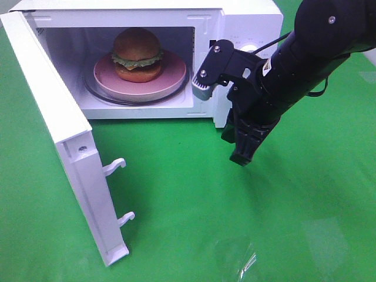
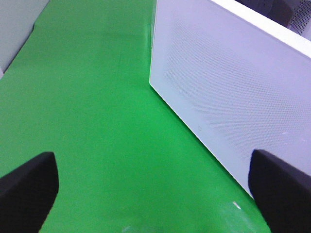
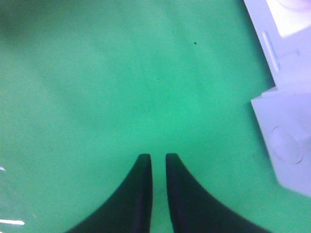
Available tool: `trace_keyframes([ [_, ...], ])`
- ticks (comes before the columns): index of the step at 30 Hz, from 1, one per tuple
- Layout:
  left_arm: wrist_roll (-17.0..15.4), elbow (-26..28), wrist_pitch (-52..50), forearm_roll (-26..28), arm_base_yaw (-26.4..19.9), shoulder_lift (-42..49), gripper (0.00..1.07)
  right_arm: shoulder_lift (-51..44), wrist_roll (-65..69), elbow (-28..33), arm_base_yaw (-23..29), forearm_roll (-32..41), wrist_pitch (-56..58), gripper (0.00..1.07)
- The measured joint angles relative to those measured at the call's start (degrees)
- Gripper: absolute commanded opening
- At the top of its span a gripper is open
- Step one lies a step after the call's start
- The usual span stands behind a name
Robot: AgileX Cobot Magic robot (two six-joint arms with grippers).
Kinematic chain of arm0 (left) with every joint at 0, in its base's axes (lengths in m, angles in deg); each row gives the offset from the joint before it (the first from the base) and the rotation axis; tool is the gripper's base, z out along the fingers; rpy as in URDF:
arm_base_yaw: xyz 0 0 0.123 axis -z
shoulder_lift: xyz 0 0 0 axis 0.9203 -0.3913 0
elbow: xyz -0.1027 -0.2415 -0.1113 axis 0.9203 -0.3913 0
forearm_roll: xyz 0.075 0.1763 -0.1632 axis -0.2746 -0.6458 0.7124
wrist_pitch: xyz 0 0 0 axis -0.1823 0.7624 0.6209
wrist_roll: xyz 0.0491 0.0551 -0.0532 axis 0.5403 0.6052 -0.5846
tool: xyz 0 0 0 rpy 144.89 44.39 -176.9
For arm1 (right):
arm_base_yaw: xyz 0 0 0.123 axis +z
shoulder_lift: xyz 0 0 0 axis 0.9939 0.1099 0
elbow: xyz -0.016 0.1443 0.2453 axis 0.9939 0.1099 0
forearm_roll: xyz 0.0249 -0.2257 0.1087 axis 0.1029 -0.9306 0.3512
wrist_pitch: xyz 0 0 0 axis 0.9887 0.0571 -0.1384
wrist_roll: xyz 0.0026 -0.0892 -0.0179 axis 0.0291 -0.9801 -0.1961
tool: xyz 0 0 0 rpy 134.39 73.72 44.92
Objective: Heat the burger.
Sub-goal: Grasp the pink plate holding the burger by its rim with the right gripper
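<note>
The burger (image 1: 137, 54) has brown buns, green lettuce and a cheese edge. It sits on a round pink plate (image 1: 170, 79) on the glass turntable inside the open white microwave (image 1: 247, 17). The microwave door (image 1: 56, 117) stands swung out to the left. My right gripper (image 1: 241, 157) points down over the green cloth in front of the microwave's control panel, apart from the burger. In the right wrist view it (image 3: 158, 158) is shut and empty. My left gripper (image 2: 153, 179) is open and empty over the cloth beside a white perforated microwave panel (image 2: 233, 87). It does not show in the exterior view.
A green cloth (image 1: 194, 205) covers the table. Two white latch hooks (image 1: 117, 165) stick out of the door's edge. The microwave's front lower corner (image 3: 286, 145) shows in the right wrist view. A scrap of clear film (image 1: 248, 263) lies on the cloth at the front.
</note>
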Motion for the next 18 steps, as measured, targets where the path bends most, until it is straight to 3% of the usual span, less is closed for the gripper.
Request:
trace_keyframes([
  [2,0.00,0.00,0.00,0.00,0.00,0.00,0.98,0.00,-15.87,0.00,0.00,-0.11,-0.17,0.16],
  [4,0.00,0.00,0.00,0.00,0.00,0.00,0.98,0.00,-23.49,0.00,0.00,-0.11,-0.17,0.17],
  [11,0.00,0.00,0.00,0.00,0.00,0.00,0.98,0.00,-36.27,0.00,0.00,-0.34,-0.63,0.22],
  [14,0.00,0.00,0.00,0.00,0.00,0.00,0.98,0.00,-38.67,0.00,0.00,-0.52,-2.46,0.31],
  [15,0.00,0.00,0.00,0.00,0.00,0.00,0.98,0.00,-38.67,0.00,0.00,-0.52,-3.15,0.43],
  [16,0.00,0.00,0.00,0.00,0.00,0.00,0.98,0.00,-38.67,0.00,0.00,-0.52,-3.15,0.43],
  [17,0.00,0.00,0.00,0.00,0.00,0.00,0.98,0.00,-38.67,0.00,0.00,-0.52,-4.53,0.55],
  [18,0.00,0.00,0.00,0.00,0.00,0.00,0.98,0.00,-38.67,0.00,0.00,-0.52,-4.53,0.55],
])
